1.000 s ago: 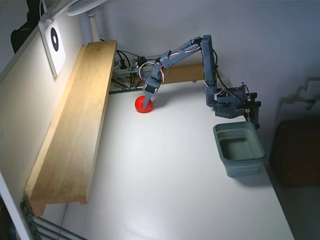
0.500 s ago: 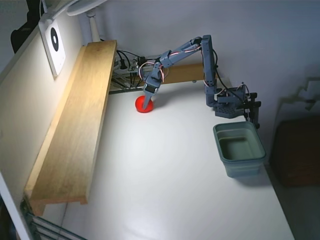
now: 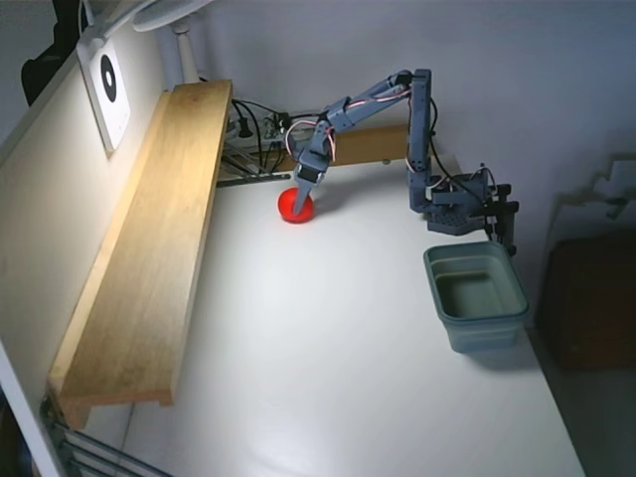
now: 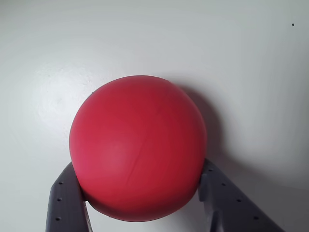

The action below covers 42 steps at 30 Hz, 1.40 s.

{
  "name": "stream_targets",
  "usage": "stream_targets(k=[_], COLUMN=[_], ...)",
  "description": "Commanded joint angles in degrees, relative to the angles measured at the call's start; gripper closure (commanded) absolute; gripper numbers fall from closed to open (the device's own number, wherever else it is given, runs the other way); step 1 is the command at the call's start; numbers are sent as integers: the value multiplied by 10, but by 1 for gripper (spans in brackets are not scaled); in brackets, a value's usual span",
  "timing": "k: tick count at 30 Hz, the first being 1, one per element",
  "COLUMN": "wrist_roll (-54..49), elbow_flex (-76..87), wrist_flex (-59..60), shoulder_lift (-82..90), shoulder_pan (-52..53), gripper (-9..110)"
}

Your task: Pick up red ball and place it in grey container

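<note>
1. The gripper (image 4: pixel 143 193) grasps the red ball (image 4: pixel 138 147): in the wrist view a finger presses each lower flank, low on the curve.
2. Risk: being round and smooth, the ball could squirt forward out of so low a hold, or slip during the lift.
3. Risk: the grey container (image 3: pixel 477 295) sits well apart, across the white table (image 3: pixel 338 378) near the arm's base, so a fast swing could shake the ball loose.
4. The ball is plain bright red with a faint seam. In the fixed view it appears to rest on the table near the wooden shelf (image 3: pixel 149 248), though contact is hard to confirm.
</note>
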Motion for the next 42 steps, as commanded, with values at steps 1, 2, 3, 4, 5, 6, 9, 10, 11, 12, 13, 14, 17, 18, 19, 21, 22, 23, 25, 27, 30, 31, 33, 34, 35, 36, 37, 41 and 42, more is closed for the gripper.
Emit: stream_targets(k=[1,2,3,4,5,6,9,10,11,12,13,14,17,18,19,21,22,23,25,27,30,31,33,34,35,36,37,41,42], wrist_roll=[1,1,1,1,1,1,1,1,1,1,1,1,1,1,1,1,1,1,1,1,1,1,1,1,1,1,1,1,1], elbow_flex=[24,30,37,42,44,44,44,44,44,44,44,44,41,35,23,-4,-21,-37,-64,-92,-135,-151,-177,-193,-210,-220,-234,-245,-245], wrist_flex=[10,11,13,15,15,15,15,15,15,15,15,15,18,25,42,80,101,119,150,180,223,238,262,277,291,300,311,321,321], shoulder_lift=[58,65,75,81,83,83,83,83,83,83,83,83,83,84,89,100,104,106,110,112,112,111,109,107,105,104,102,100,100], shoulder_pan=[15,15,15,15,15,15,15,15,15,15,15,15,15,15,15,15,15,15,15,15,15,15,15,15,15,15,15,6,-1], gripper=[78,78,78,78,78,78,78,78,78,78,78,78,78,78,78,78,78,78,78,78,78,78,78,78,78,78,78,78,78])
